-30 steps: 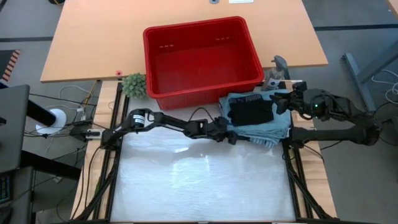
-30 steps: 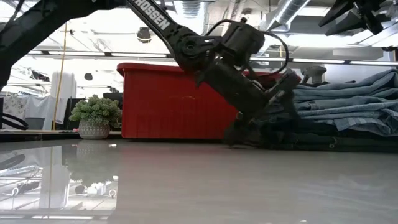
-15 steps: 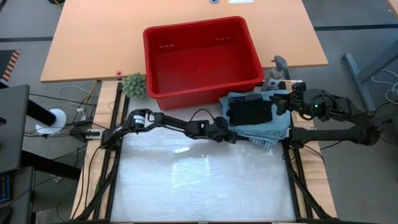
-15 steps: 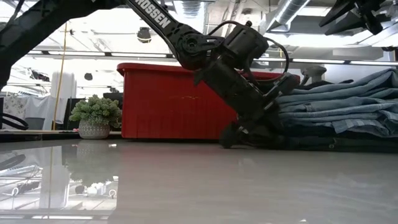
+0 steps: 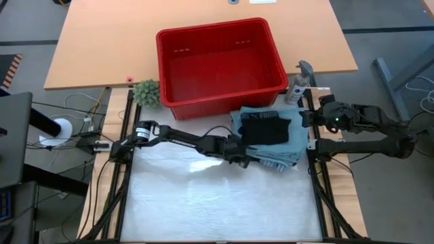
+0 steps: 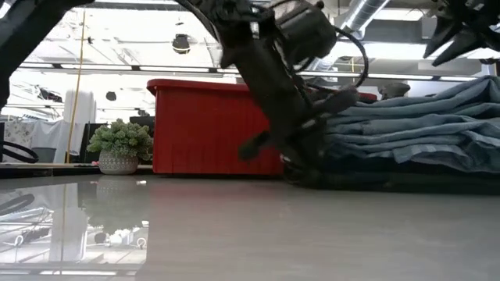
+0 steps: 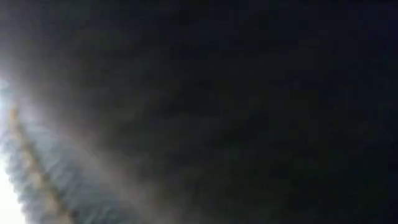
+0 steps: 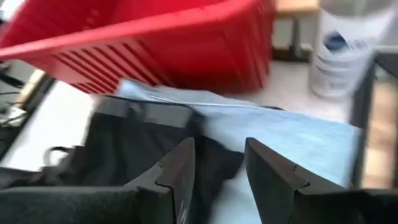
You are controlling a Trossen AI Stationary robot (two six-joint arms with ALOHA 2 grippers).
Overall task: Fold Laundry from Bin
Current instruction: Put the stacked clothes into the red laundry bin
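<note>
The laundry (image 5: pixel 271 139) is a folded stack on the table, in front of the bin's right corner. A black garment (image 5: pixel 266 129) lies on top of light blue denim (image 6: pixel 414 133). The red bin (image 5: pixel 217 61) stands behind it. My left gripper (image 5: pixel 245 156) is shut at the stack's near left corner, low at the table (image 6: pixel 301 168). My right gripper (image 5: pixel 306 118) hangs open above the stack's right edge. Its fingers (image 8: pixel 180 168) have nothing between them. My left gripper is shut on the stack's near left corner (image 5: pixel 253 157), coming from the table's left and slanting down. Dark cloth fills its wrist view, so which layers it holds stays hidden. The stack lies flat on the table.
A small potted plant (image 5: pixel 146 91) stands left of the bin. A white bottle (image 5: pixel 296 87) stands to the bin's right, near the table's right rail. The glossy white surface (image 5: pixel 217 196) nearer than the stack is free room.
My left gripper has shut at the stack's left edge and tipped steeper. It has then gone toward the table's near left. The whole stack has slid with it along the table, away from the right rail, staying folded.
</note>
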